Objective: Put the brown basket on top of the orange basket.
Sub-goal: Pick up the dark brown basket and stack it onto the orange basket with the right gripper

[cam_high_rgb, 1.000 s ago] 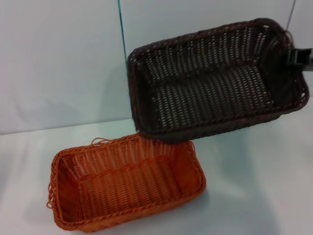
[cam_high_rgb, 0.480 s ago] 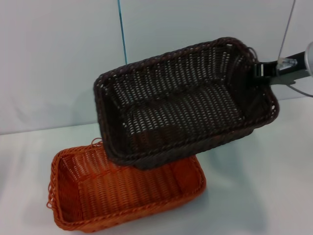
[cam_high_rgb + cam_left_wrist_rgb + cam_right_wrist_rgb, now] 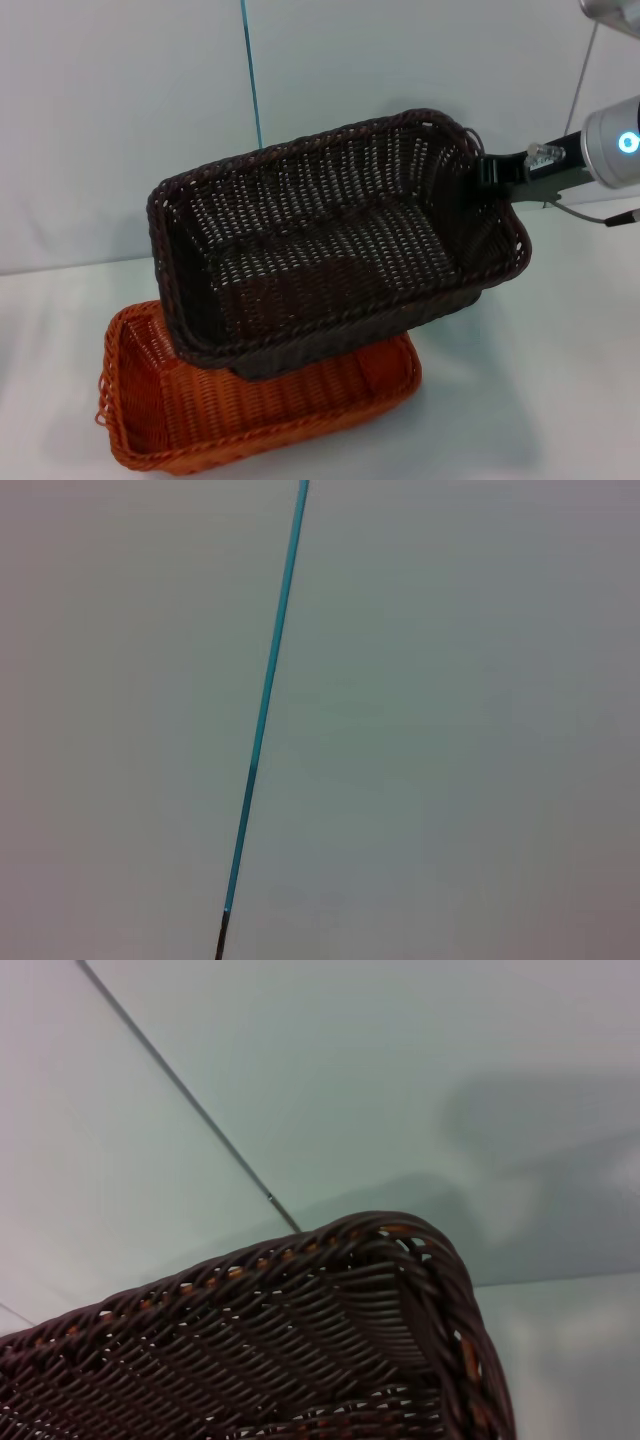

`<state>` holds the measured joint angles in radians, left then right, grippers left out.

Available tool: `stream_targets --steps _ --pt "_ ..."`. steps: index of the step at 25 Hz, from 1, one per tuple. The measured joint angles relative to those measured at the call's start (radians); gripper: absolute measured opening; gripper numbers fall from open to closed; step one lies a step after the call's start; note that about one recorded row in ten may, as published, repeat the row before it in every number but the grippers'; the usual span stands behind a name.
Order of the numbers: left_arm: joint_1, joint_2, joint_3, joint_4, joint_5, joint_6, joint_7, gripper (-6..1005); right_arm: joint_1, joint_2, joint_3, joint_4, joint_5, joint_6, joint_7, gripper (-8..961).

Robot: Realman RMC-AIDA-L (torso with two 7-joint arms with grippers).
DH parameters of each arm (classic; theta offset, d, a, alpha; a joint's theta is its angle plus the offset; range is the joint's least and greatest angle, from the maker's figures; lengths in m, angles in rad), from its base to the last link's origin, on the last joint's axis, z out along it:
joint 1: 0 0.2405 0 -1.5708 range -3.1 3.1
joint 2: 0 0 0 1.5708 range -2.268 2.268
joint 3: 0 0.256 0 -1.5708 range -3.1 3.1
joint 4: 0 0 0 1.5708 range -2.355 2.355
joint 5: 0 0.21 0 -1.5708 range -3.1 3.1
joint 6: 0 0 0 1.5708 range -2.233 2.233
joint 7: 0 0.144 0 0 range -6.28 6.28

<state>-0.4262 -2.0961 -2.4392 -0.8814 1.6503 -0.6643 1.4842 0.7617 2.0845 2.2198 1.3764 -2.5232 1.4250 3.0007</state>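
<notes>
So since a second ago the brown basket [image 3: 335, 245] has swung a good way left and come down nearer; it was up at the far right with only its near-left corner over the orange one, and now it hangs over most of it.

Biggest thing first: the white counter [image 3: 540, 400] fills the near part of the head view, with a pale wall behind it and a thin teal line running up that wall.

The brown basket is held in the air, tilted, its right end higher than its left end. Its base looks very close to the rim of the orange basket [image 3: 150, 410], but I can't tell if they're actually touching. The orange basket sits flat on the counter at the near left, and only its left end and near half show from under the brown one.

The right gripper [image 3: 492, 170] comes in from the far right and is clamped on the brown basket's right-end rim. The right wrist view shows just that braided rim up close against the wall.

The left gripper doesn't show anywhere; the left wrist view only has the wall and the teal line.
</notes>
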Motion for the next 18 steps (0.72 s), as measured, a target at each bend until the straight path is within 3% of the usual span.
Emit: stream_targets --steps 8,18 --pt "0.003 0.001 0.000 -0.003 0.004 -0.001 0.002 888 -0.041 0.002 -0.064 -0.046 0.080 -0.090 0.001 144" --pt "0.010 0.004 0.000 -0.004 0.004 -0.002 0.004 888 -0.043 0.002 -0.128 -0.131 0.127 -0.169 0.001 144"
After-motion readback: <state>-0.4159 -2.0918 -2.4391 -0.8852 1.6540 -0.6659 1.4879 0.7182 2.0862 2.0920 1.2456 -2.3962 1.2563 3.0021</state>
